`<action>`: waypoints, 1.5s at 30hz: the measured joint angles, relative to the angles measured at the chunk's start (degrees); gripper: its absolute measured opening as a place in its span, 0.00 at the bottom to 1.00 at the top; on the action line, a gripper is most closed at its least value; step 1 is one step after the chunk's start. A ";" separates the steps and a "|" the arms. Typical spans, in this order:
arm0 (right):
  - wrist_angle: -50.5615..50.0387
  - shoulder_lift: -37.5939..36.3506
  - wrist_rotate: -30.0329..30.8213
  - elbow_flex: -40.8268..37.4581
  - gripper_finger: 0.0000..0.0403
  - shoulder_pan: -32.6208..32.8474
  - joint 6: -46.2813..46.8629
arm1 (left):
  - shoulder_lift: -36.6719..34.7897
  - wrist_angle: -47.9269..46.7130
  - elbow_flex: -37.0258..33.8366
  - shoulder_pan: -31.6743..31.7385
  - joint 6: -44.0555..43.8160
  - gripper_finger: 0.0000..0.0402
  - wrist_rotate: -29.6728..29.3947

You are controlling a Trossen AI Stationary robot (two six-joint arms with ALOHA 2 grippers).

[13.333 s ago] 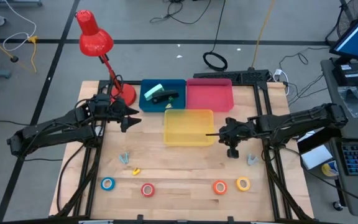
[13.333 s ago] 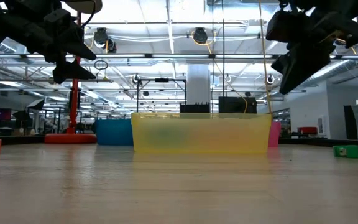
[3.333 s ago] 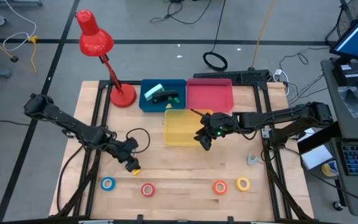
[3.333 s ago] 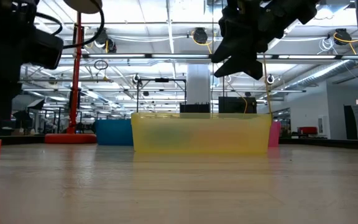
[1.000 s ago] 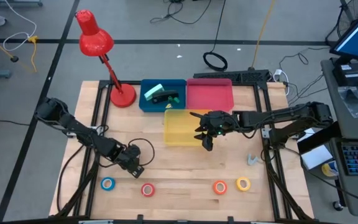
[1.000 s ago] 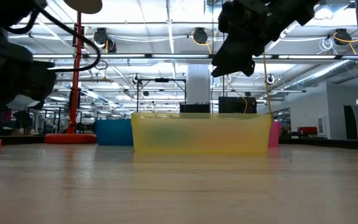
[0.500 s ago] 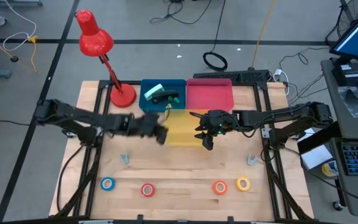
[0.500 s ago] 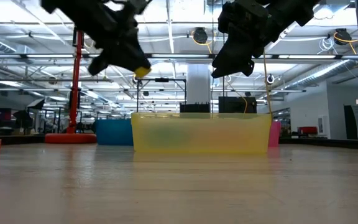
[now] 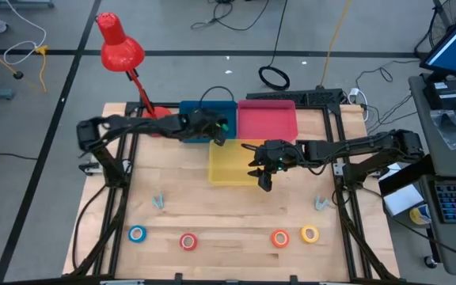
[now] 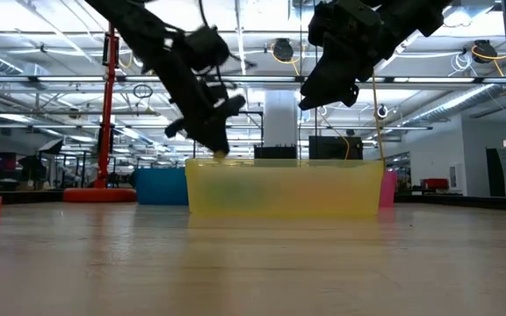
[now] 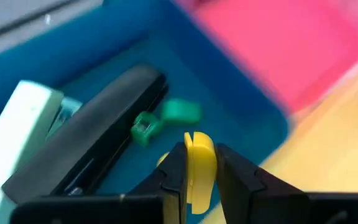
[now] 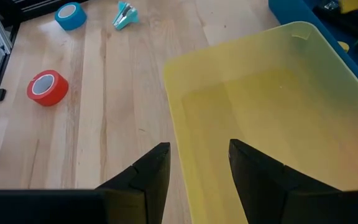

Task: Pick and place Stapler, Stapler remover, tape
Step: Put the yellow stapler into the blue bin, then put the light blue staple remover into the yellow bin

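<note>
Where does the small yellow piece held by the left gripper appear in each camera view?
High view: hidden under the left gripper, above the blue bin.
Low view: the yellow piece shows at the gripper's tip, just above the yellow bin's rim.
Left wrist view: pinched between the two fingers, over the blue bin.
Right wrist view: not clearly visible.
Shared landmark: the yellow bin.

The wooden worktop (image 9: 212, 214) carries a red desk lamp (image 9: 125, 59), a blue bin (image 9: 188, 127), a pink bin (image 9: 267, 120) and a yellow bin (image 9: 232, 162). Near its front edge lie blue (image 9: 137, 233), red (image 9: 188, 241), orange (image 9: 280, 237) and yellow (image 9: 309, 233) tape rolls, with two pale blue staple removers (image 9: 159, 202) (image 9: 321, 203) behind them.
</note>
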 joint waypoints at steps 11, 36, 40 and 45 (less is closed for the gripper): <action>0.00 0.00 0.13 0.00 0.39 -1.40 0.06 | 8.42 -14.56 8.43 3.15 9.03 0.15 1.13; 0.22 0.00 0.13 -0.02 0.39 -2.73 0.70 | 5.32 -21.10 8.41 4.48 9.34 0.71 3.22; 0.22 0.00 0.11 -0.02 0.39 -2.73 0.70 | 0.51 -27.16 8.41 3.37 5.40 0.75 7.17; 0.22 0.00 0.11 -0.02 0.39 -2.71 0.70 | -6.48 -38.20 8.41 -2.98 -2.01 0.74 7.71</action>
